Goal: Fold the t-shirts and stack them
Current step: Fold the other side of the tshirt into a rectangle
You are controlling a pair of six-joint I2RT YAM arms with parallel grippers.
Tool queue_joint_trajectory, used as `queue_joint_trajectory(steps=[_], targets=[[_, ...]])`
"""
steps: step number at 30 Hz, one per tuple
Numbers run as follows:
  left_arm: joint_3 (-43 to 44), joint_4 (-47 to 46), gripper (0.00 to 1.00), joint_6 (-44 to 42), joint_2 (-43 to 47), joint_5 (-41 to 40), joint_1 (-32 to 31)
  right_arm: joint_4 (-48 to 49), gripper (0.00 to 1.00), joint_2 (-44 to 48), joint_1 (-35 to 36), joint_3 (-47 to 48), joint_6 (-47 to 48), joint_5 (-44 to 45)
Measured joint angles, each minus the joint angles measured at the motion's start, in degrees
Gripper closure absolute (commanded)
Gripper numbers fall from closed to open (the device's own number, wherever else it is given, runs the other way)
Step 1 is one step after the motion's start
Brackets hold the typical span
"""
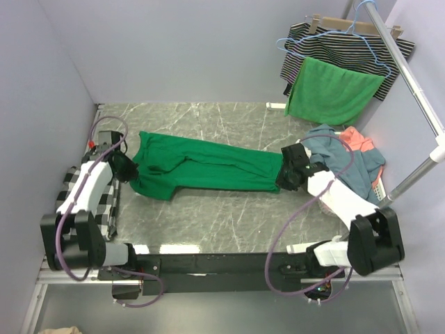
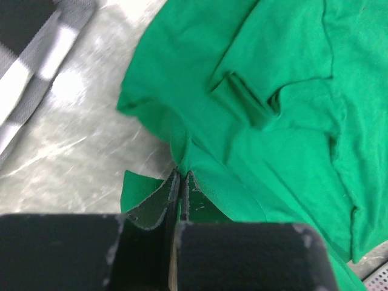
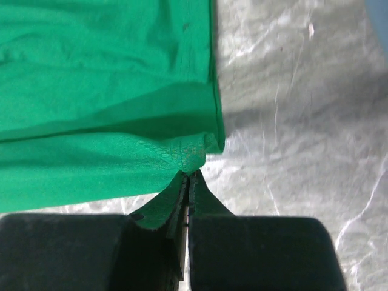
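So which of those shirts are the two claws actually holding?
The emerald green t-shirt, stretched flat across the table between the left gripper and right gripper. The blue and coral ones lie heaped, untouched.

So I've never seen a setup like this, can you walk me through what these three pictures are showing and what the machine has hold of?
These are two robot arms bolted at the near edge of a marble-patterned table. The wide picture looks down from above and behind them. The other two come from small cameras on each wrist, so the dark shapes at the bottom are that arm's own fingers.

Stretched across the table is a green t-shirt. The left gripper is shut on one end of it, and the right gripper is shut on the other end. In the close-ups you can see green cloth pinched between each pair of fingers.

At the far right lies a pile of blue and coral shirts. Above it, a striped garment and a bright green cloth hang from a rail. A black-and-white checked cloth lies at the left.
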State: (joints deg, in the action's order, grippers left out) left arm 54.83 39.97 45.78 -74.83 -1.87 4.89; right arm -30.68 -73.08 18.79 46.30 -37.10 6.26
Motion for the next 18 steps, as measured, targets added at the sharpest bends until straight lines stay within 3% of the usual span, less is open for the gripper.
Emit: queue_joint_trajectory(steps=[7,10,11,16,18], targets=[[7.98,-2.32,0.92,-1.42,-11.28,2.45,0.61,1.64,1.0,-10.45,-2.91,5.99,2.58,-2.23],[11.5,-3.93,0.88,-1.92,-16.63,3.91,0.98,2.12,1.0,-15.47,-3.48,9.81,3.63,-2.89],[12.55,-4.26,0.82,-2.14,-18.38,4.33,1.07,2.34,1.0,-17.07,-3.63,10.99,3.91,-3.04],[18.47,-5.92,0.79,-3.58,-27.19,7.02,1.42,2.67,1.0,-23.87,-4.35,16.09,5.01,-3.06],[21.03,-6.49,0.66,-4.31,-30.29,7.72,1.57,2.75,0.94,-26.49,-4.87,17.9,5.31,-2.95]])
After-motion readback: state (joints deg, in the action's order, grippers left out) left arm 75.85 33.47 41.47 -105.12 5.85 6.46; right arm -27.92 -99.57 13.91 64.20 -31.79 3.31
